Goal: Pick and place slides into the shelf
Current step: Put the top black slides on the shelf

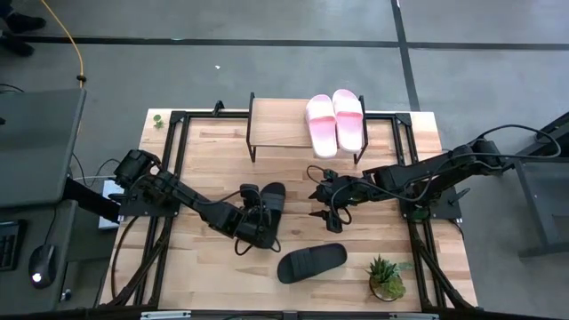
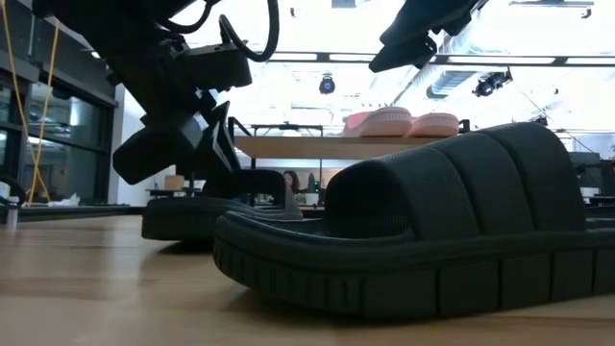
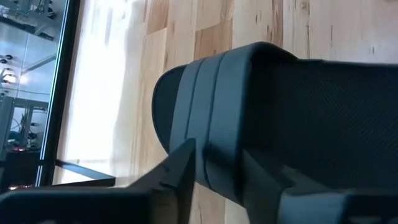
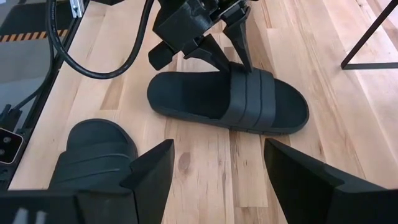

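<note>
Two pink slides (image 1: 335, 122) sit on the shelf (image 1: 280, 126); two black slides (image 1: 311, 262) lie on the desk (image 1: 204, 160). The left hand (image 1: 258, 213) straddles one black slide's strap, not yet clenched; the right hand (image 1: 322, 206) hangs released.

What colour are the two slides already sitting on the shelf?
Light pink slides, whitish toward the toes, side by side on the shelf; clearest in the high view.

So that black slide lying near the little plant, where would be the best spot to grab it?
Probably the wide strap of the black slide: it arches up off the flat sole, giving two fingers something to close on. Coming from above suits it, since it lies flat on the table. The right end effector, open, hangs nearest; the left end effector is busy at the other black slide.
</note>
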You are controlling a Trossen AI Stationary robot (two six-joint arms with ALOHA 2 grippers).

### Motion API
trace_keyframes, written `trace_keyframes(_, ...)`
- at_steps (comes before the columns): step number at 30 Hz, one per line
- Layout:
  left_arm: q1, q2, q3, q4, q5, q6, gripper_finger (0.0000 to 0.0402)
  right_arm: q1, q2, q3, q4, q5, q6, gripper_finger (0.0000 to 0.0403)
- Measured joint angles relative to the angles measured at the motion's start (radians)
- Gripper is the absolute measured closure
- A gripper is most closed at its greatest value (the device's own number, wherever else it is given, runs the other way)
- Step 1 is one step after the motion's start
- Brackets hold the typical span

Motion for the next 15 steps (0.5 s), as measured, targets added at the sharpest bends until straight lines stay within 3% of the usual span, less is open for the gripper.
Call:
trace_keyframes(7, 0.000, 0.000, 0.000, 0.000, -0.004, 0.005, 0.0393, 0.000, 0.000, 0.000, 0.000, 0.000, 0.000, 0.0163)
trace_keyframes(15, 0.000, 0.000, 0.000, -0.004, -0.003, 0.006, 0.0385, 0.000, 0.000, 0.000, 0.000, 0.000, 0.000, 0.0163)
